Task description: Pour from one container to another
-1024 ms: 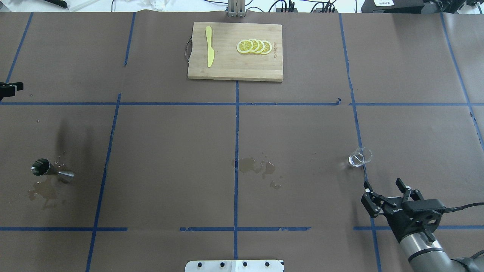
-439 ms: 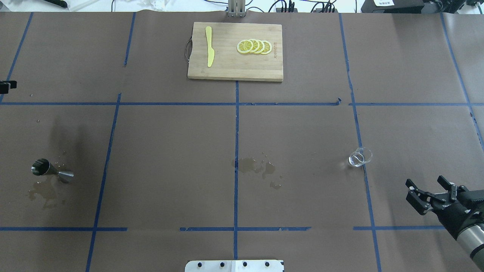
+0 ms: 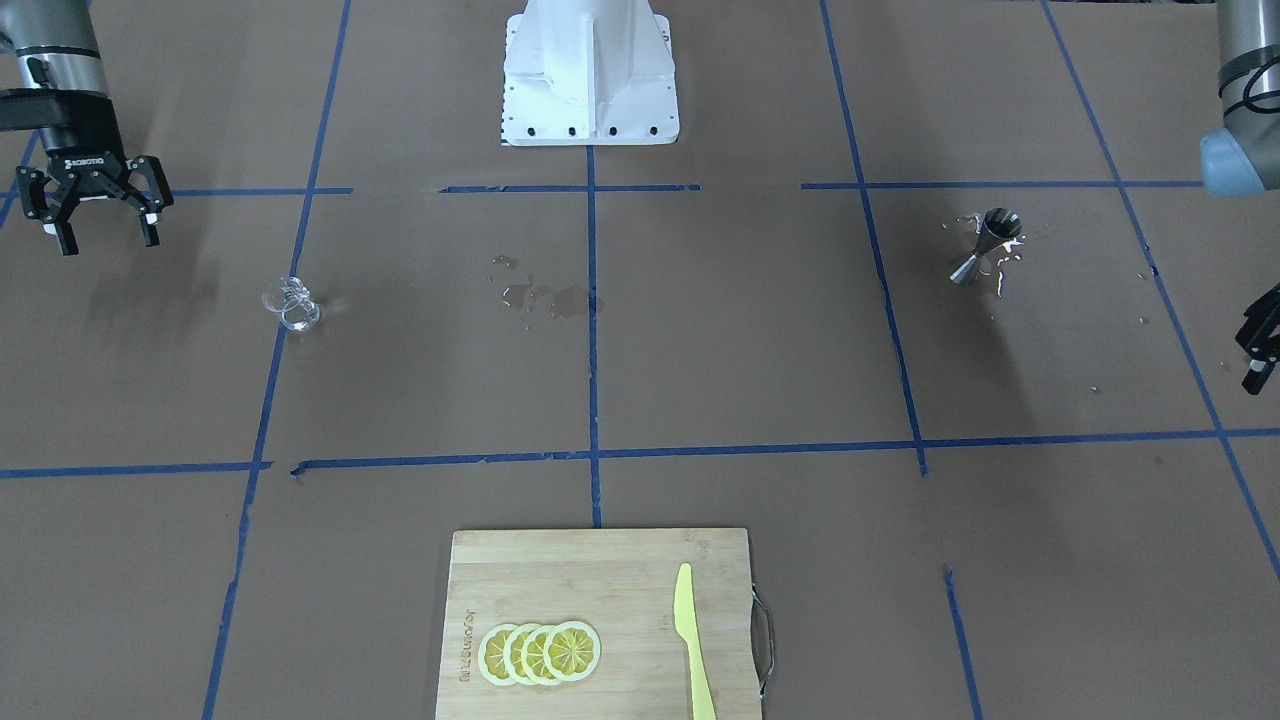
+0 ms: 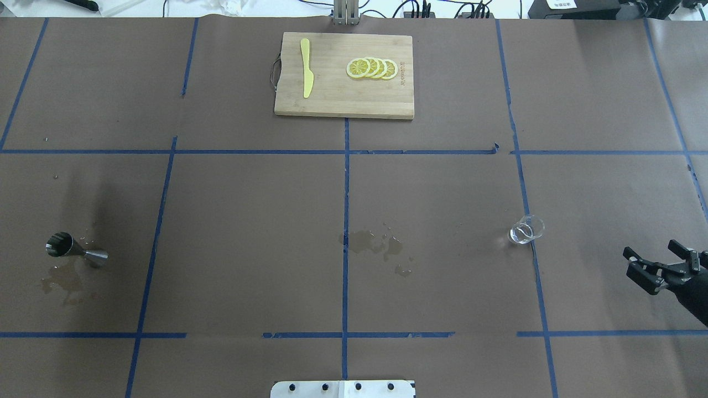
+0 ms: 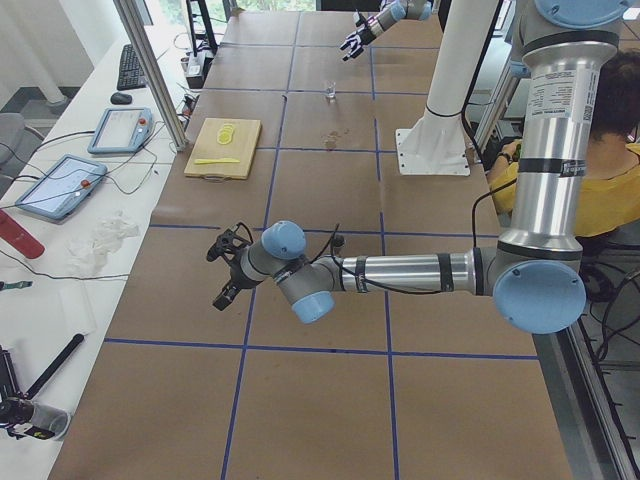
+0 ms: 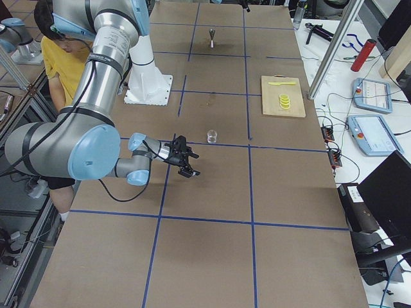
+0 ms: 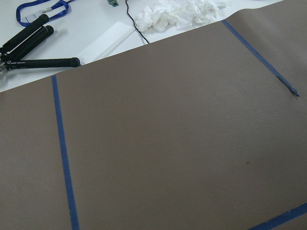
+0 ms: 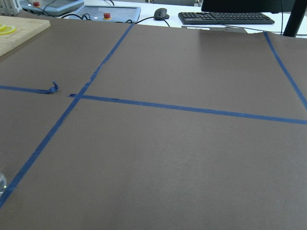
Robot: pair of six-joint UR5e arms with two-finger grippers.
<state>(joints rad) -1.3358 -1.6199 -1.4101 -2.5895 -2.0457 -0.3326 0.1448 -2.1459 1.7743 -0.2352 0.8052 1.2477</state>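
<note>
The clear glass cup (image 4: 525, 229) stands upright right of centre, also in the front-facing view as the cup (image 3: 292, 303). The steel jigger (image 4: 74, 247) stands upright at the far left, among wet spots, seen across the table as the jigger (image 3: 985, 245). My right gripper (image 4: 661, 265) hovers open and empty at the overhead view's right edge, well apart from the cup. Only the edge of my left gripper (image 3: 1258, 345) shows in the front-facing view, beyond the jigger; its fingers look spread and hold nothing.
A bamboo cutting board (image 4: 332, 102) at the back centre carries lemon slices (image 4: 371, 68) and a yellow knife (image 4: 306, 67). Puddles lie at the table's middle (image 4: 376, 246) and in front of the jigger (image 4: 65, 279). The robot base (image 3: 590, 75) stands mid-front.
My right gripper has drawn away from the cup, rightward to the overhead view's edge, still open. The left gripper has slid out of the overhead view on the left.
</note>
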